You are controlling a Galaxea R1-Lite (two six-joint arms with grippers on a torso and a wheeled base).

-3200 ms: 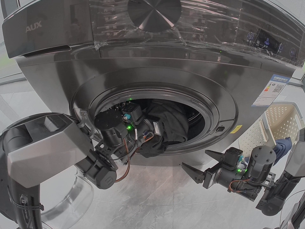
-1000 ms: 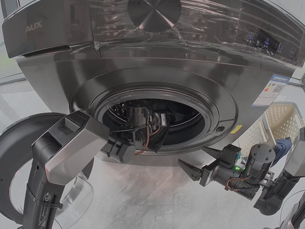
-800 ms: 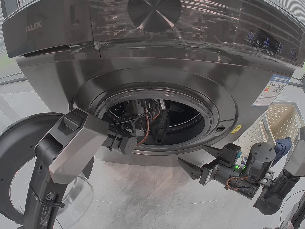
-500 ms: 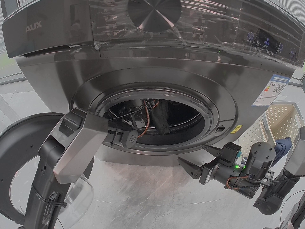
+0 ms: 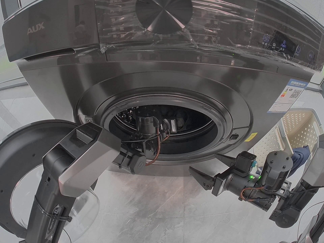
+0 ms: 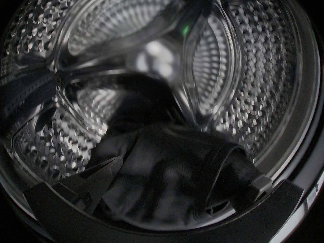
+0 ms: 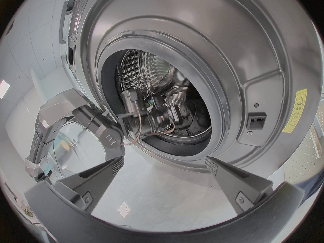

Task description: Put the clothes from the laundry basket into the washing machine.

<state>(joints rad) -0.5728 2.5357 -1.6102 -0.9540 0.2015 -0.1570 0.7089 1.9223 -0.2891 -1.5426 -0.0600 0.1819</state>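
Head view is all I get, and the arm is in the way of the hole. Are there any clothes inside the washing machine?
Observer: Yes. The left wrist view shows a dark garment lying in a heap at the bottom of the drum.
Operator: Is the tool pinching it?
Observer: No. The left tool is open, its fingers wide apart. The garment lies between them, and a fold covers one fingertip.

Bright light glares off the washing machine (image 5: 189, 75); its drum (image 6: 263, 85) is dim.
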